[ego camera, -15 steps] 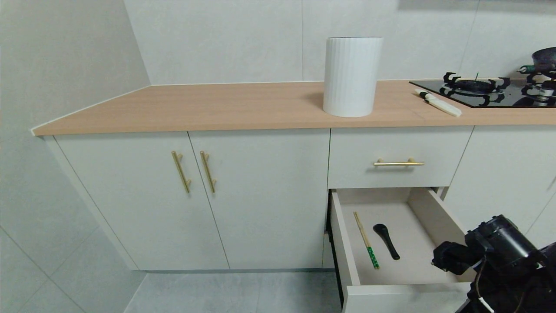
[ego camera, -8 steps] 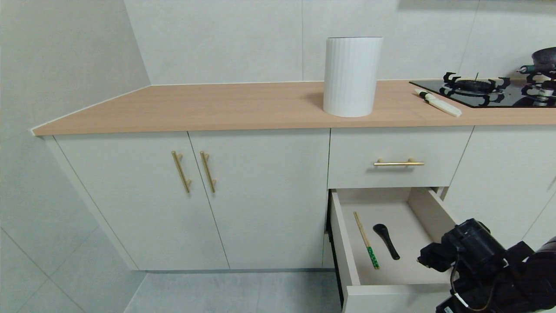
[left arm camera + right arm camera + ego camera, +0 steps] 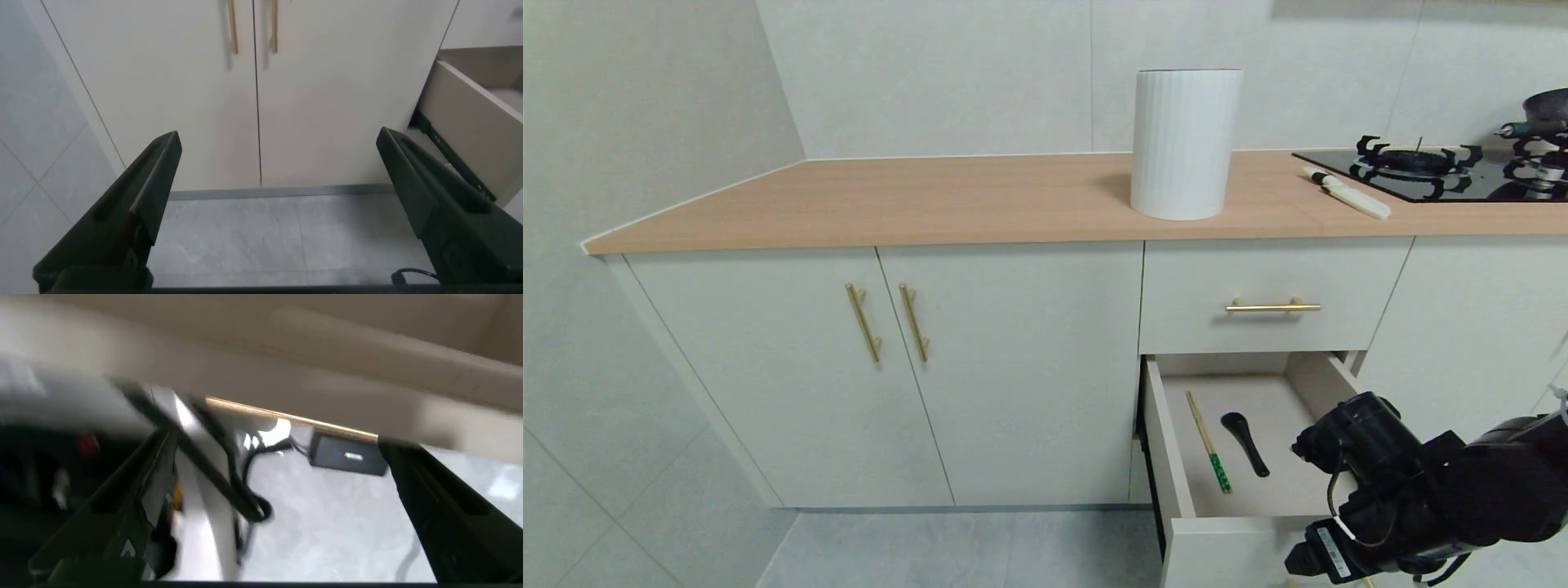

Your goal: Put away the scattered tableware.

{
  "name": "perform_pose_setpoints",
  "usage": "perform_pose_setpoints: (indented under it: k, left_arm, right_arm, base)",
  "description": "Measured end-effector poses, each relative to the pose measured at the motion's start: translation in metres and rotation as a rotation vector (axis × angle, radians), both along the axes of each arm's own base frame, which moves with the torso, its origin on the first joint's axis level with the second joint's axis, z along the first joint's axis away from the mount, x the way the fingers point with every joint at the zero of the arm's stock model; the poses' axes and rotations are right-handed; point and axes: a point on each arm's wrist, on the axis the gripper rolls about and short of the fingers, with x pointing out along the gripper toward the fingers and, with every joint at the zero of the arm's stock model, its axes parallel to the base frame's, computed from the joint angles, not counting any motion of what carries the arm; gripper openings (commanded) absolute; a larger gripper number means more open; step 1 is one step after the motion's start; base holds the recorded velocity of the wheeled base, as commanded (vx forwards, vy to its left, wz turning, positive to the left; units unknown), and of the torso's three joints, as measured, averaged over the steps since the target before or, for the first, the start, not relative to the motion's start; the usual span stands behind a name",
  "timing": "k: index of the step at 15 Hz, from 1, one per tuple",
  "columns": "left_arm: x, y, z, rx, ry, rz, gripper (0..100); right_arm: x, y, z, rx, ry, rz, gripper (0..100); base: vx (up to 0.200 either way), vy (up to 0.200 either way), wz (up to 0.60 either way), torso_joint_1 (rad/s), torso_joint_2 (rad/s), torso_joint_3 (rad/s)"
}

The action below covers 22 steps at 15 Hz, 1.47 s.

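Green-banded chopsticks (image 3: pixel 1207 441) and a black spoon (image 3: pixel 1245 442) lie apart by the open drawer's (image 3: pixel 1168 457) left wall, lower right; bare bottom rightward. Left end effector (image 3: pixel 278 140) and right end effector (image 3: pixel 278 441) gape open.

A: What kind of setting is recorded?

B: A kitchen is indicated. At 2 o'clock a gas hob (image 3: pixel 1429 167) with black pan supports is noted, set into a wood-look countertop (image 3: pixel 931 196). A dark pan (image 3: pixel 1547 106) is seen on it.

A: Supporting evidence?

B: Pale base cabinets (image 3: pixel 1013 367) with brass bar handles (image 3: pixel 863 322) are logged below. A tiled wall (image 3: pixel 947 73) is noted at 12 o'clock. At 5 o'clock a drawer (image 3: pixel 1217 551) is found pulled out, with chopsticks (image 3: pixel 1207 445) and a black spoon (image 3: pixel 1248 447) laid inside.
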Motion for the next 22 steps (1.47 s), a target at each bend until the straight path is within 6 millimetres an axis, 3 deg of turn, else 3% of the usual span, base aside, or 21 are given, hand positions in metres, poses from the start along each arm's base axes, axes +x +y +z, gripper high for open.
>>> perform_pose_setpoints:
  k: [7,14,17,22]
  left_arm:
    - [0.000,0.000,0.000,0.000,0.000,0.001,100]
    - [0.000,0.000,0.000,0.000,0.000,0.000,100]
    - [0.000,0.000,0.000,0.000,0.000,0.001,100]
    - [0.000,0.000,0.000,0.000,0.000,0.000,100]
  right_arm:
    - [0.033,0.005,-0.008,0.046,-0.209,-0.126,100]
    - [0.065,-0.005,-0.022,0.115,-0.377,-0.209,100]
    - [0.088,-0.013,-0.029,0.171,-0.535,-0.249,100]
    - [0.112,-0.025,-0.056,0.180,-0.606,-0.301,100]
  base:
    - [0.000,0.000,0.00,0.000,0.00,0.000]
    - [0.000,0.000,0.00,0.000,0.00,0.000]
    - [0.000,0.000,0.00,0.000,0.00,0.000]
    - [0.000,0.000,0.00,0.000,0.00,0.000]
